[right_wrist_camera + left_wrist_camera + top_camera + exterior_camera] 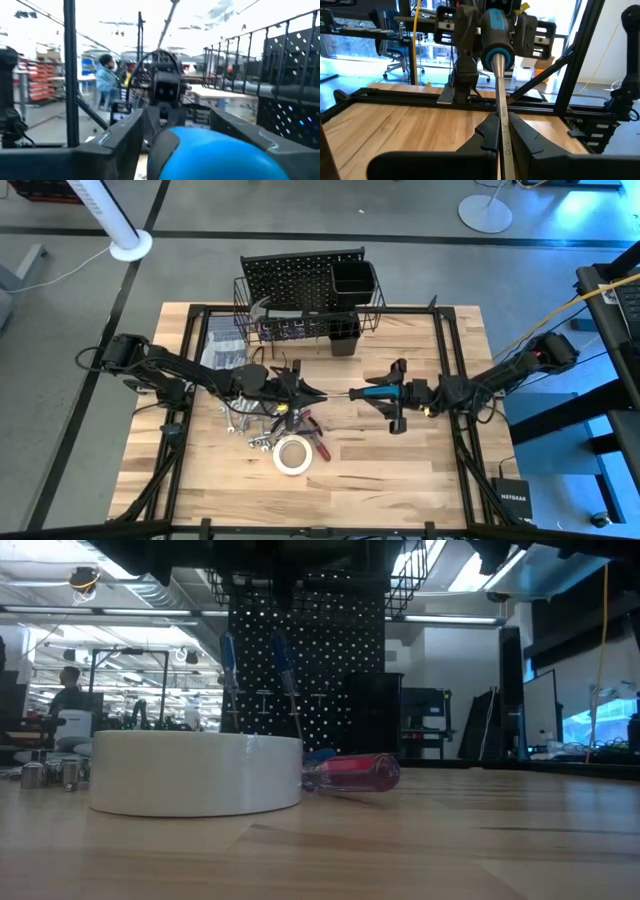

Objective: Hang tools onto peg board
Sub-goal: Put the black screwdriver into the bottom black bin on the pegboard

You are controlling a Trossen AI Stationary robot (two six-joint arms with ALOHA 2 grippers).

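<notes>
Blue-handled screwdriver (372, 391) hangs level in mid-air above the table (420, 470), between the 2 arms and in front of the peg board (300, 278). The left gripper (312, 393) is clenched on its metal shaft. The right gripper (400, 393) has its fingers spread around the handle, and whether they press it I cannot tell. For a clean handover, the right fingers should likely grip the handle firmly before the left lets go, keeping the tool level.
</notes>
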